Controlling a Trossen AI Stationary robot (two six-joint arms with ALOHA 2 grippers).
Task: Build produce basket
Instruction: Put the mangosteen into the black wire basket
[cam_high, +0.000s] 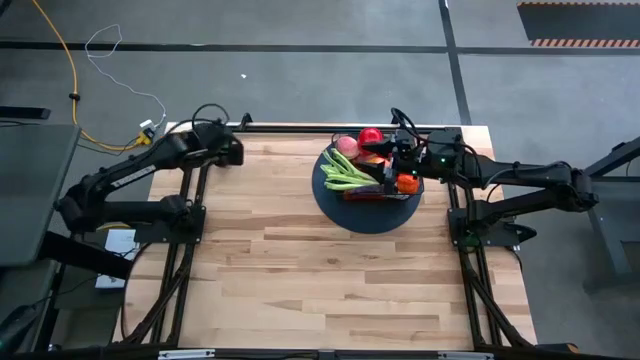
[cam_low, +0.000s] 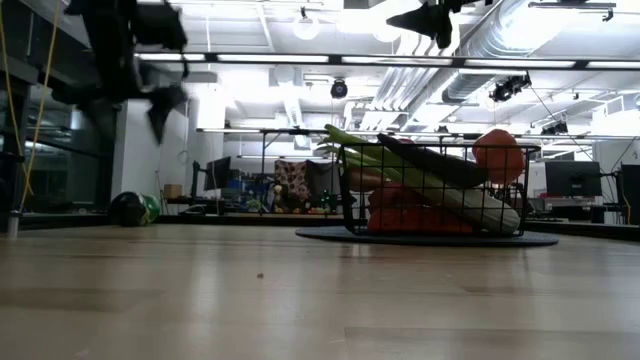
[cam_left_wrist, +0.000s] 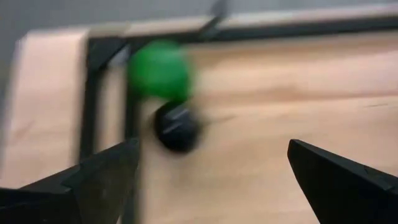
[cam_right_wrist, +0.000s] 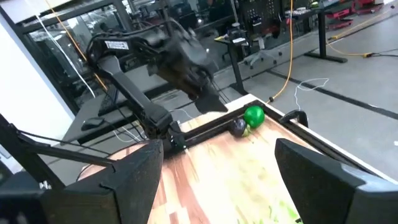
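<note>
Two grippers spread, neither pinching anything.
Right gripper (cam_high: 400, 152) hangs over the basket (cam_high: 372, 193), which holds the produce (cam_high: 352, 170) on its round disc. Left gripper (cam_high: 243, 143) hovers well apart from the basket, above a green ball (cam_left_wrist: 159, 68) at the table (cam_high: 300, 290) corner.

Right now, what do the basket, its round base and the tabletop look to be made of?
The basket looks like black coated metal wire: thin rods in a square grid you can see through. Its round base is a flat dark grey disc with a matte finish, material unclear. The tabletop looks like pale wood planks, with grain and joint lines.
</note>
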